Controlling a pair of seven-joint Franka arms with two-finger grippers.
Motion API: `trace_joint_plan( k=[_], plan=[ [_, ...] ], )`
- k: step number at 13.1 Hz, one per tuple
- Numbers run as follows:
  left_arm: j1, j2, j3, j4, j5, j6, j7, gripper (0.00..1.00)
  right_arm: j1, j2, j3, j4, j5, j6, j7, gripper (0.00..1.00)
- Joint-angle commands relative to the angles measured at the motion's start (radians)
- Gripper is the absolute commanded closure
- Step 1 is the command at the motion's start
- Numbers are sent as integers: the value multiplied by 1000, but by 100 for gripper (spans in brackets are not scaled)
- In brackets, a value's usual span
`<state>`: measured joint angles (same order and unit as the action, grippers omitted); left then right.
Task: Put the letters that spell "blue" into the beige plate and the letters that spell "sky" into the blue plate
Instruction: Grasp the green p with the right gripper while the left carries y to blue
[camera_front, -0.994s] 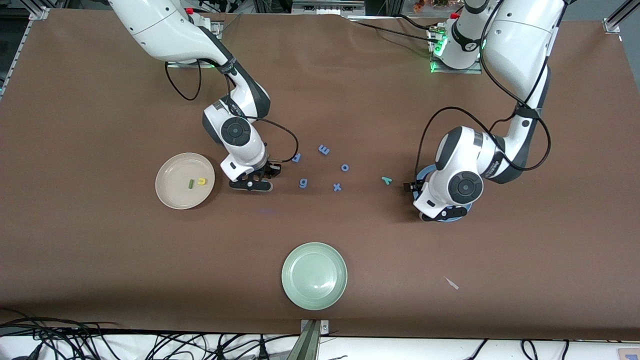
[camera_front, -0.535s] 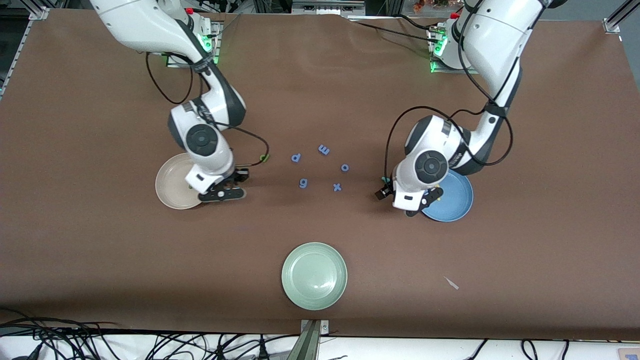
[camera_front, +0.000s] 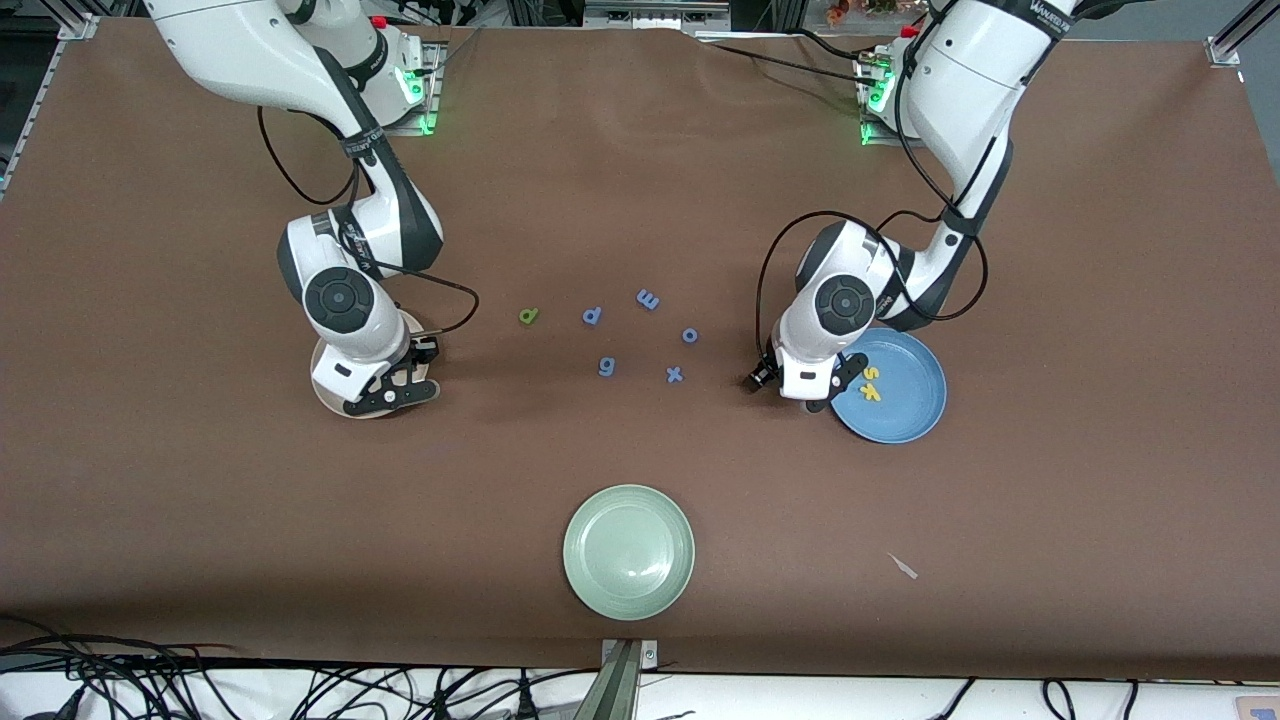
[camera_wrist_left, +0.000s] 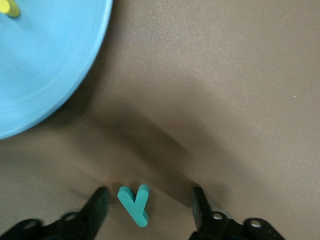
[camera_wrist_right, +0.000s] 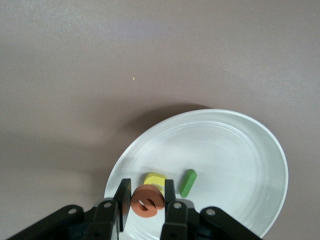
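My right gripper (camera_wrist_right: 147, 190) is shut on the orange e (camera_wrist_right: 147, 202) and hangs just over the beige plate (camera_wrist_right: 240, 150). In that plate lie the yellow u (camera_wrist_right: 155, 178) and the dark green l (camera_wrist_right: 188, 182). The light green b (camera_front: 528, 316) lies on the table beside the blue letters. My left gripper (camera_wrist_left: 148, 204) is down at the table next to the blue plate (camera_front: 905, 410), open, one finger on each side of the teal y (camera_wrist_left: 134, 204) without touching it. The yellow s (camera_front: 870, 372) and k (camera_front: 872, 392) lie in the blue plate.
Blue letters p (camera_front: 592, 315), m (camera_front: 648, 298), o (camera_front: 690, 335), g (camera_front: 606, 367) and x (camera_front: 675, 375) are scattered mid-table between the arms. A pale green plate (camera_front: 628, 550) sits nearer the front camera. A small white scrap (camera_front: 903, 566) lies toward the left arm's end.
The right arm carried the orange e from mid-table to over the beige plate, uncovering the b. The left arm left the blue plate, came down around the y, and its fingers narrowed.
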<state>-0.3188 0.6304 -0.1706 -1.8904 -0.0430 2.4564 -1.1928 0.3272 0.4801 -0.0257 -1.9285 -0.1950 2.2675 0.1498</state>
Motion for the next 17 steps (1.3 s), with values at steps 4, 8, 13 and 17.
trace_joint_plan(
  k=[4,8,13,17],
  plan=[
    [6,-28,-6,-26,-3,-5,-11,87,0,-18,41,-14,11,-5,115,25],
    [6,-57,-4,-21,2,-33,4,100,1,3,183,-15,8,0,527,25],
    [23,-98,17,50,63,-256,122,100,4,38,286,-43,5,85,858,25],
    [23,-97,22,93,297,-404,137,100,4,35,290,-144,5,220,886,25]
  ],
)
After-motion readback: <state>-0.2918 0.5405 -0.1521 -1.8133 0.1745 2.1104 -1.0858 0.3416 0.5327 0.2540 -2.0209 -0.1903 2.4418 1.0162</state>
